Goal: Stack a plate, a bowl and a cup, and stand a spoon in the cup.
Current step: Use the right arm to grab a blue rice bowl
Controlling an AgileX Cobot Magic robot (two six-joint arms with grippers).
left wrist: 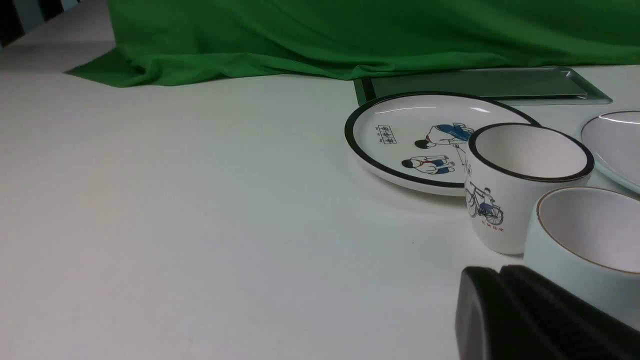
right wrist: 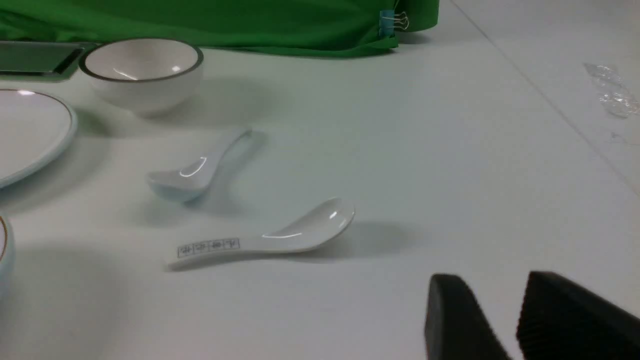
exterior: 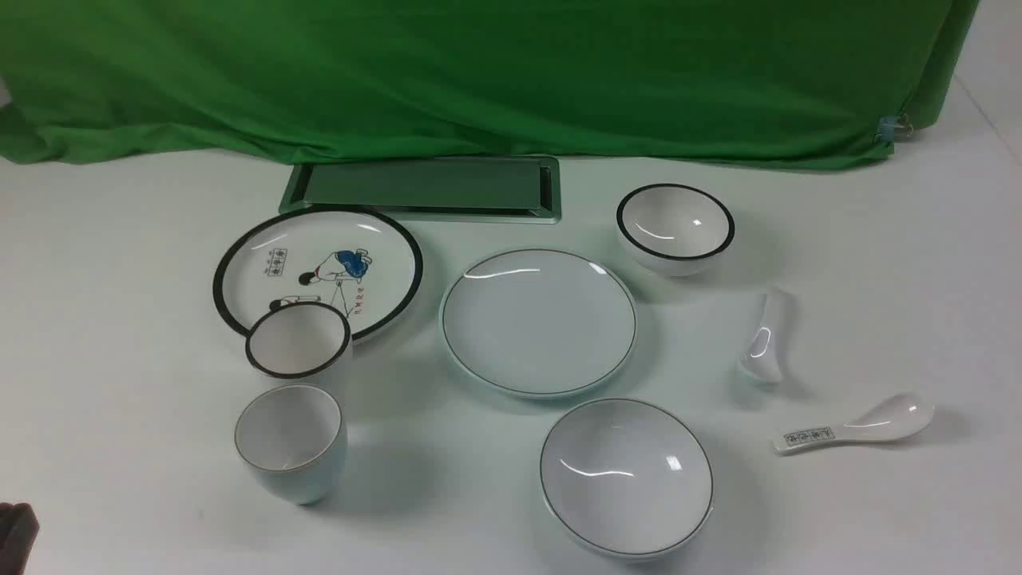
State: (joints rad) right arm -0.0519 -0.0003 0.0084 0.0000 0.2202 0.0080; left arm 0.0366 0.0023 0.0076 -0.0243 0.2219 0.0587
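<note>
Bowl (exterior: 627, 479): bottom centre of the front view, upright; glazed, probably slippery, breakable and fairly heavy, so best pinched across its rim.
Plate (exterior: 539, 322): mid-frame, just above the bowl, lying flat.
Cup (exterior: 291, 441): lower left, upright.
Spoon (exterior: 765, 335): right of the plate, long axis near vertical in frame, handle toward the top.
Left gripper (left wrist: 492, 280): fingers together, empty.
Right gripper (right wrist: 495, 287): fingers apart, empty.

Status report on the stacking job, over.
Left gripper shut, right gripper open, both empty. Plate, bowl, cup, spoon all apart, nothing stacked. Black-rimmed cup close behind cup.
</note>
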